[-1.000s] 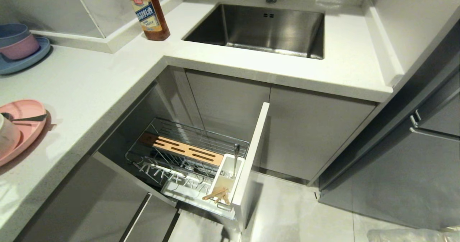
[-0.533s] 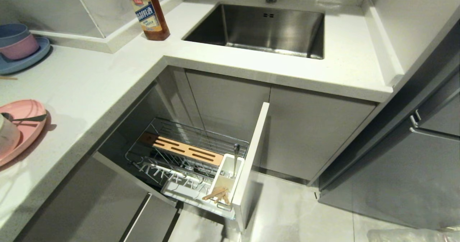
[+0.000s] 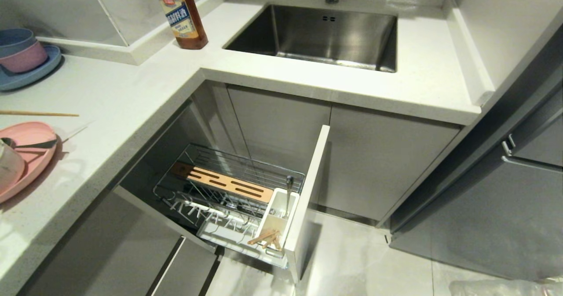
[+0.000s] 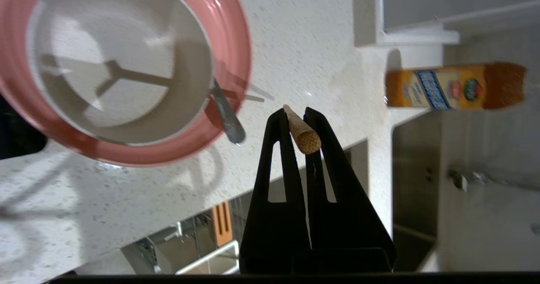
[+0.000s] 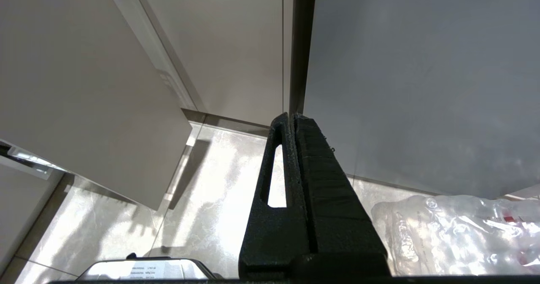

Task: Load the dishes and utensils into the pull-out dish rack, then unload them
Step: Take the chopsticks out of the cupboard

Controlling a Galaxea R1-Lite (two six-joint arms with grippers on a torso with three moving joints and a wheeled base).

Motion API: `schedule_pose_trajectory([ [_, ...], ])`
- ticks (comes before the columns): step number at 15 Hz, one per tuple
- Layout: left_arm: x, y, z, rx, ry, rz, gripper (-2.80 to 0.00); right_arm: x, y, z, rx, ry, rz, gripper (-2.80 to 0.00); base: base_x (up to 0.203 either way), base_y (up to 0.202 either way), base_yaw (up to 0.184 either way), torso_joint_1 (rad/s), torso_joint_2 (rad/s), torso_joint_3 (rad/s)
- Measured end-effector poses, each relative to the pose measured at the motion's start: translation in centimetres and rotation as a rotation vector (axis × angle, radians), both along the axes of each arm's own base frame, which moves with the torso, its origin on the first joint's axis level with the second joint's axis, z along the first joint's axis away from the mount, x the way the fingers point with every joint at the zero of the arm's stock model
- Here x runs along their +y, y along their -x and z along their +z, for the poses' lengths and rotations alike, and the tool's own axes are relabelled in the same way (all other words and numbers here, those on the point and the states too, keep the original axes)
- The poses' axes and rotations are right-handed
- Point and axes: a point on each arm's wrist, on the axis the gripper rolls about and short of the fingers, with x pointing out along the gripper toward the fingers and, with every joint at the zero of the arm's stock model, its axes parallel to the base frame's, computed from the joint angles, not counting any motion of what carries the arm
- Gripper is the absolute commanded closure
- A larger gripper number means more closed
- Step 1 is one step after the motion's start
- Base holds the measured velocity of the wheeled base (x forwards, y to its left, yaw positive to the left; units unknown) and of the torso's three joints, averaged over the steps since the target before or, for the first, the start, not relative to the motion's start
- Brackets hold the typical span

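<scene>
Above the counter, chopsticks [image 3: 39,114] lie level, pointing rightward.

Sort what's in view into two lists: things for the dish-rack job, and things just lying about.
For the job:
- pink plate
- white bowl
- spoon
- chopsticks, clamped in the left tool
- pull-out rack

Lying about:
- sauce bottle
- blue and pink bowls on blue plate
- sink

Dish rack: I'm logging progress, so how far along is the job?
Done: a metal spoon and wooden sticks sit in the white cup of the pull-out dish rack. In hand: the left gripper is shut on a chopstick over the counter. Left: the pink plate and cream bowl wait there. The right gripper hangs parked.
</scene>
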Motion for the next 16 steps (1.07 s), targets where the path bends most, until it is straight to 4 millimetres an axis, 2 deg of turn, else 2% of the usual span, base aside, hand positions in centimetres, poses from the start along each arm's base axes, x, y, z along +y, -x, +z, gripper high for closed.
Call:
schedule_pose_trajectory([
  [5,1.5,0.1,-0.1,-0.076,-0.045,-0.047,0.00,0.0,0.0,0.0,0.000,0.000,0.000,0.00,0.000,0.000,0.000,0.000,0.00,0.000],
  [16,5.4,3.1,-2.2,-0.121,0.005,-0.027,0.00,0.0,0.0,0.0,0.000,0.000,0.000,0.00,0.000,0.000,0.000,0.000,0.00,0.000],
])
